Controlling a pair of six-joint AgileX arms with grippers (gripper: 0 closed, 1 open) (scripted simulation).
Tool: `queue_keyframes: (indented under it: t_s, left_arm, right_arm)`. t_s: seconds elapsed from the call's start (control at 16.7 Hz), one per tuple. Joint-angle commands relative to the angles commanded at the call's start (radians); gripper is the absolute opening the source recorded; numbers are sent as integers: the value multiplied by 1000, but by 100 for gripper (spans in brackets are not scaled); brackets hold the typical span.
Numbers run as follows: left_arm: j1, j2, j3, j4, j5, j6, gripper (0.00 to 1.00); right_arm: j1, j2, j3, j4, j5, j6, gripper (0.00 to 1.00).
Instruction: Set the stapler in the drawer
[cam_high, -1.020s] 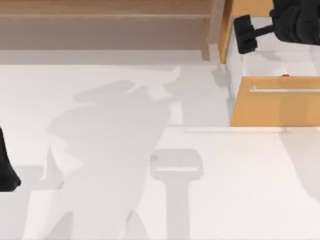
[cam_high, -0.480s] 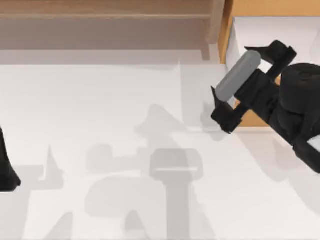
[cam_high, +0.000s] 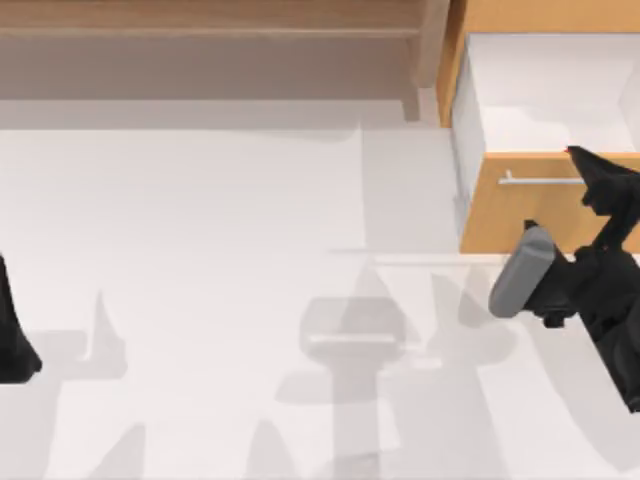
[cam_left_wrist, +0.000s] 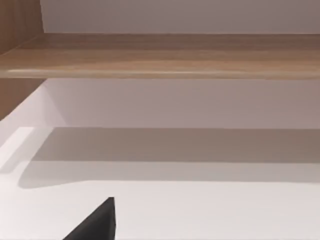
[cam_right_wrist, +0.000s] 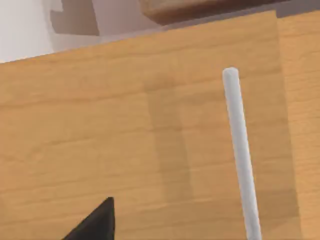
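The drawer stands pulled out at the table's back right, with a white inside, an orange-tan wooden front and a thin silver bar handle. My right gripper hangs over the right part of that front, close to the handle, and its black arm with a grey link reaches in from the right. The right wrist view looks closely at the drawer front and handle. Only a small red bit of the stapler is in view, at the top edge of the drawer front. My left arm is parked at the left edge.
A paler brown wooden shelf runs along the back, with its board ahead of my left wrist. The white table spreads out in front of it, crossed by grey shadows.
My right arm has drawn back from above the drawer's inside, toward the table's front, and now sits before the drawer front. The left arm has not moved.
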Motion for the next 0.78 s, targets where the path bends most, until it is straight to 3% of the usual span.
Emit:
queue_keyframes:
  t_s: [0.3, 0.78]
  left_arm:
    - [0, 0, 0, 0, 0, 0, 100]
    - [0, 0, 0, 0, 0, 0, 100]
  right_arm:
    - [-80, 80, -68, 197, 103, -201, 100]
    - [-89, 89, -51, 192, 103, -209, 100]
